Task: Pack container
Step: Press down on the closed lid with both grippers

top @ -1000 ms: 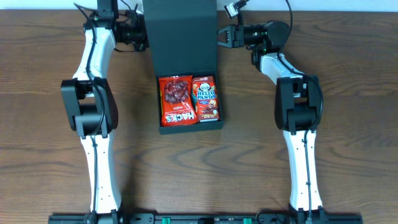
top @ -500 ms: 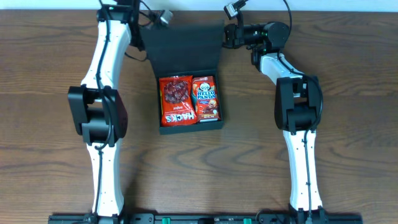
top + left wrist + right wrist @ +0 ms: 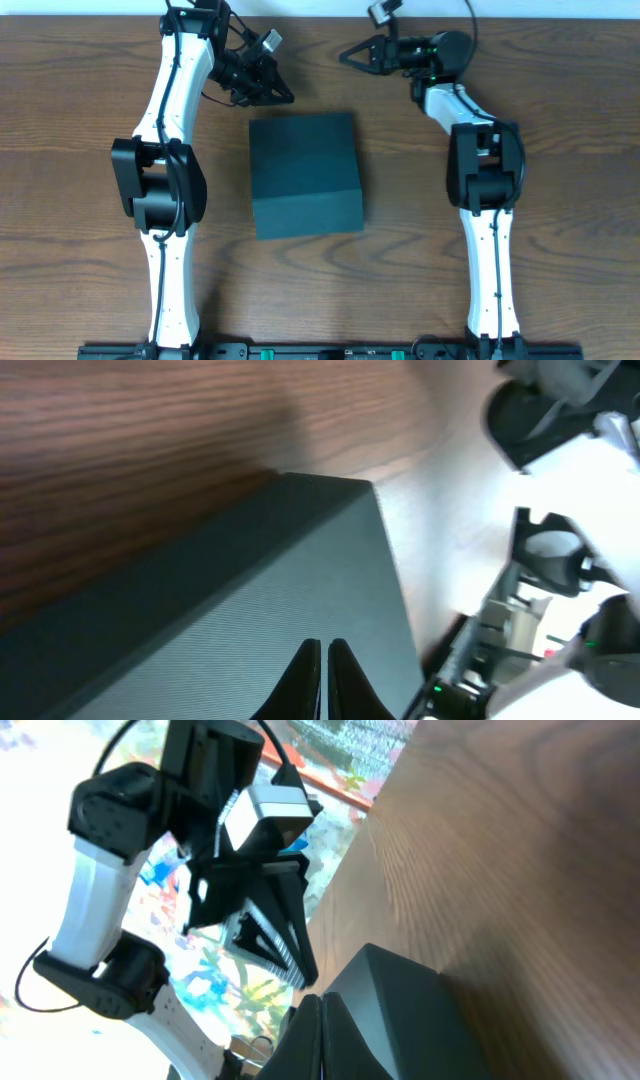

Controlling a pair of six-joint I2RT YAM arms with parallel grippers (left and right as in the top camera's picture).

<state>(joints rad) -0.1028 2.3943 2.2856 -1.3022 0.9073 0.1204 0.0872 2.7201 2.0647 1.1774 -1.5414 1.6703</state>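
Observation:
The container (image 3: 305,172) is a dark teal square box in the middle of the table, its flap lid shut flat, so its contents are hidden. It also shows in the left wrist view (image 3: 250,620) and the right wrist view (image 3: 420,1010). My left gripper (image 3: 283,96) is shut and empty, just beyond the box's far left corner, apart from it. Its fingertips (image 3: 324,652) point over the lid. My right gripper (image 3: 348,56) is shut and empty, beyond the box's far right corner. Its fingertips (image 3: 312,1005) are pressed together.
The brown wooden table (image 3: 80,180) surrounds the box. Both arms reach along the table's far edge, the left arm (image 3: 165,110) to the left of the box and the right arm (image 3: 478,150) to its right.
The lid, upright a second ago with red snack packets showing, has come down and now covers the box. Both grippers have stayed shut, the left one moving toward the box and the right one now moving quickly.

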